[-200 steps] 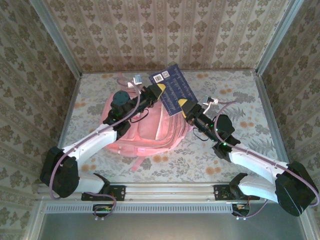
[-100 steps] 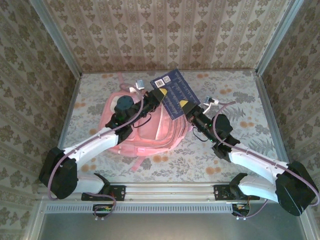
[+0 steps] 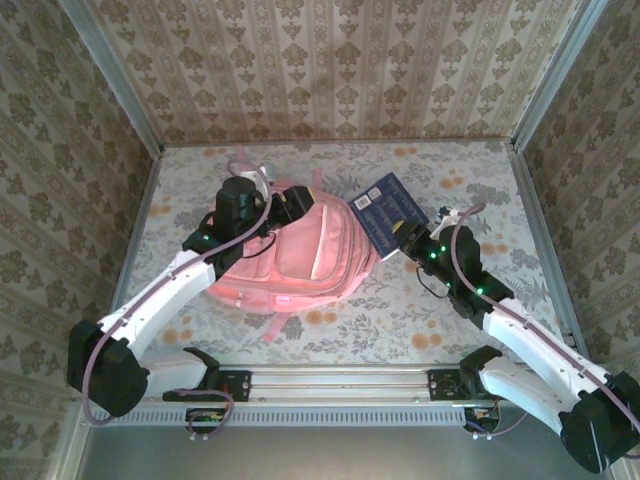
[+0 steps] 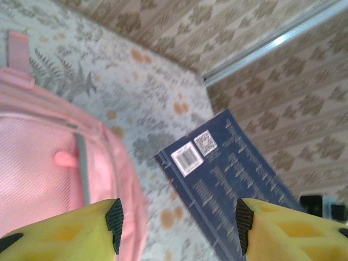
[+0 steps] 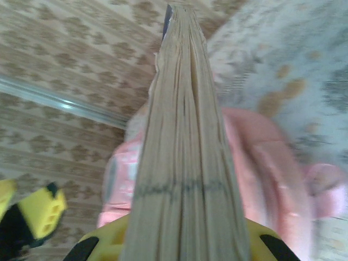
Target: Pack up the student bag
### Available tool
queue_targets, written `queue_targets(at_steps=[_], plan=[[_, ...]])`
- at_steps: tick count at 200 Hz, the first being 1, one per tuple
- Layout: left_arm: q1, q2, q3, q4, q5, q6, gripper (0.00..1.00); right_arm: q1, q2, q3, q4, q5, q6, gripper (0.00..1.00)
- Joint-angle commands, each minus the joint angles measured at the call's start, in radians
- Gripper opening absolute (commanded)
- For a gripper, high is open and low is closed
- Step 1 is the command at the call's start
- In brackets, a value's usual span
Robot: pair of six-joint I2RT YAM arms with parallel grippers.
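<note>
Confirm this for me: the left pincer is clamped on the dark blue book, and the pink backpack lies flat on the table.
Not quite. The right pincer, not the left, is clamped on the dark blue book; the right wrist view shows the page edges gripped in it. The left pincer stands open with nothing in it. The pink backpack does lie flat on the table.
</note>
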Motion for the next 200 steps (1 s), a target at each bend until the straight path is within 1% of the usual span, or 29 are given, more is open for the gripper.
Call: queue_targets(at_steps=[1, 21, 36, 60, 84, 114, 149, 178, 200], plan=[[0.001, 0.062, 0.078, -0.172, 0.097, 0.142, 0.60, -0.050, -0.035, 0.033, -0.132, -0.091, -0.089, 0.00], [-0.002, 0.161, 0.144, -0.243, 0.160, 0.197, 0.60, -0.071, -0.043, 0.026, -0.167, -0.116, -0.117, 0.00], [-0.002, 0.228, 0.186, -0.292, 0.182, 0.240, 0.59, -0.077, -0.037, 0.025, -0.172, -0.148, -0.135, 0.00], [-0.004, 0.326, 0.253, -0.366, 0.189, 0.304, 0.56, -0.078, -0.036, 0.028, -0.207, -0.166, -0.151, 0.00], [-0.004, 0.398, 0.291, -0.397, 0.191, 0.328, 0.53, -0.079, -0.060, 0.017, -0.214, -0.169, -0.160, 0.00], [-0.008, 0.437, 0.290, -0.390, 0.190, 0.330, 0.50, -0.078, -0.074, 0.016, -0.240, -0.174, -0.178, 0.00], [-0.019, 0.447, 0.256, -0.346, 0.220, 0.297, 0.40, -0.086, -0.086, 0.010, -0.239, -0.176, -0.167, 0.00], [-0.029, 0.455, 0.240, -0.333, 0.216, 0.294, 0.38, -0.091, -0.083, 0.024, -0.238, -0.188, -0.161, 0.00], [-0.030, 0.466, 0.230, -0.332, 0.214, 0.296, 0.38, -0.094, -0.086, 0.025, -0.236, -0.194, -0.152, 0.00]])
